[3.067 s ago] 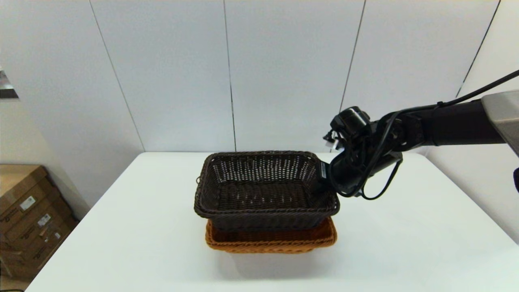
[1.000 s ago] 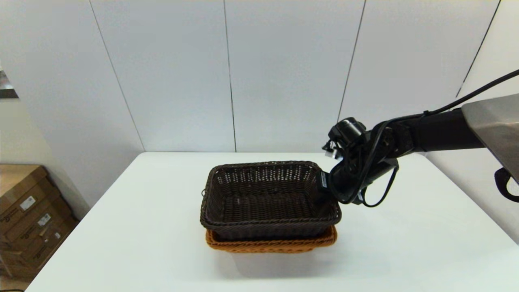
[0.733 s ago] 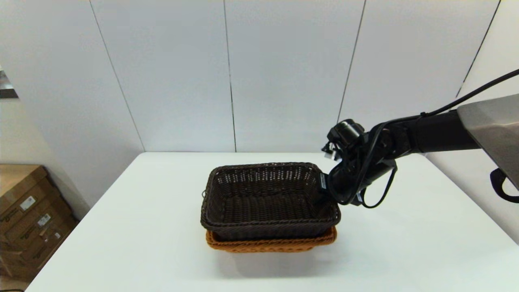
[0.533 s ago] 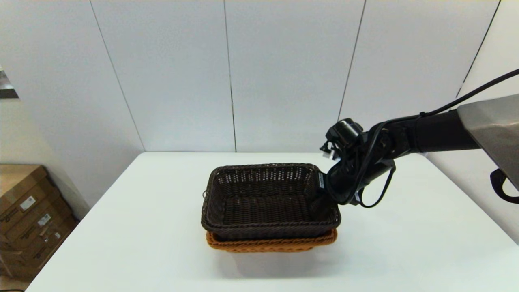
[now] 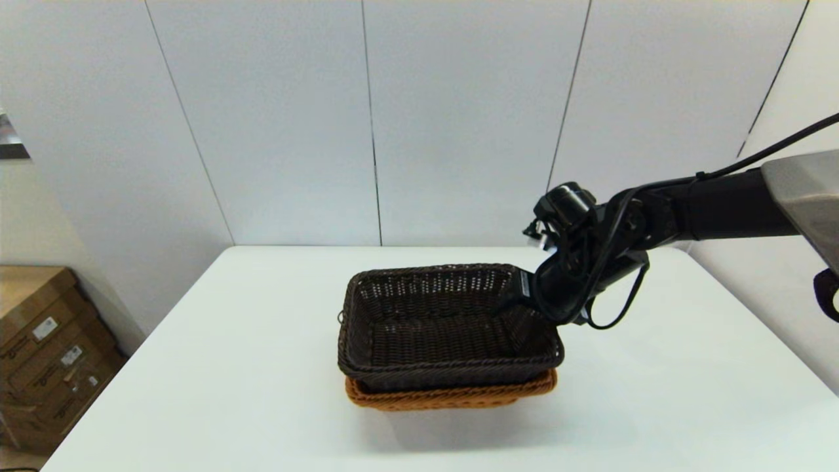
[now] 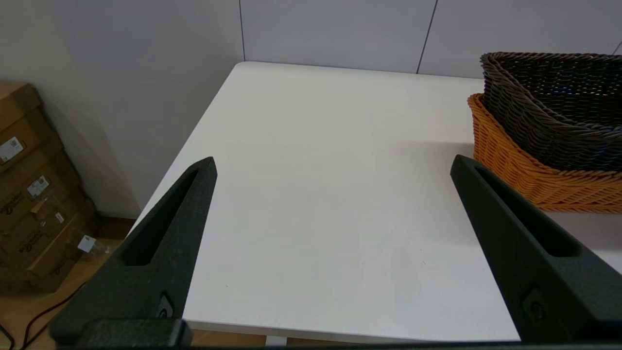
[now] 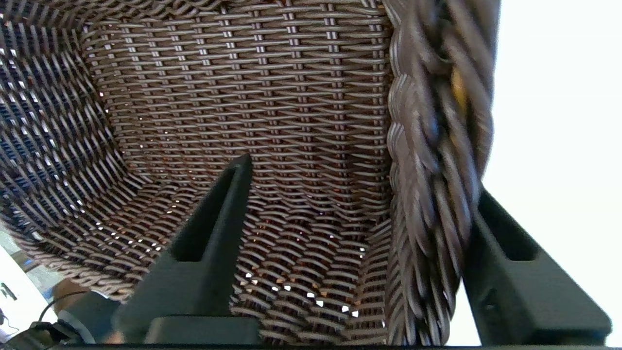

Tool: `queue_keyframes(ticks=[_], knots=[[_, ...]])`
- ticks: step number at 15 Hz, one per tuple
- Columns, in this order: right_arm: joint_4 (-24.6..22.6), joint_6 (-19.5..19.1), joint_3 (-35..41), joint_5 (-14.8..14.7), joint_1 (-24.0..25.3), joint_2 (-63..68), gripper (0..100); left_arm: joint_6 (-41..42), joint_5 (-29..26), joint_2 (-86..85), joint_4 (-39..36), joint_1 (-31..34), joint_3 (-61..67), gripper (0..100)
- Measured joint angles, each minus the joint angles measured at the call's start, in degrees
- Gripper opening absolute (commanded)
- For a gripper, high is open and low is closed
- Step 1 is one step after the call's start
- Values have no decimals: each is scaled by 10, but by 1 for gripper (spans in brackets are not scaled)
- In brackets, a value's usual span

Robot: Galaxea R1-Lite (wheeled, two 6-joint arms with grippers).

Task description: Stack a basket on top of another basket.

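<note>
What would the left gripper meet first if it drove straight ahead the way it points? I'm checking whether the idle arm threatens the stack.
Probably only the wall behind the table: the open left gripper aims beside the orange-tan basket holding the dark brown basket. Depth is unclear.

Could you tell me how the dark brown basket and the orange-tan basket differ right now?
Colour: the dark brown basket is almost black; the orange-tan basket is bright orange.
Position: the dark brown basket sits nested inside the orange-tan basket, which rests on the white table.
Contact: the right tool straddles the dark brown basket's rim, its fingers open, one inside and one outside; nothing holds the orange-tan basket.
Both are rectangular woven wicker with braided rims.
</note>
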Motion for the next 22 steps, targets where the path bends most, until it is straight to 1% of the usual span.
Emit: queue_keyframes(ticks=[5,10,15,16,19,22], knots=[[-1,5,-3,2,12,-31,100,0,0,0,0,0,0,100],[2,6,-6,2,15,-98,100,0,0,0,0,0,0,100],[28,5,8,0,14,-193,100,0,0,0,0,0,0,100],[28,5,16,-3,14,-211,100,0,0,0,0,0,0,100],[26,4,48,-25,12,-266,100,0,0,0,0,0,0,100],[22,2,87,-31,10,-333,100,0,0,0,0,0,0,100]])
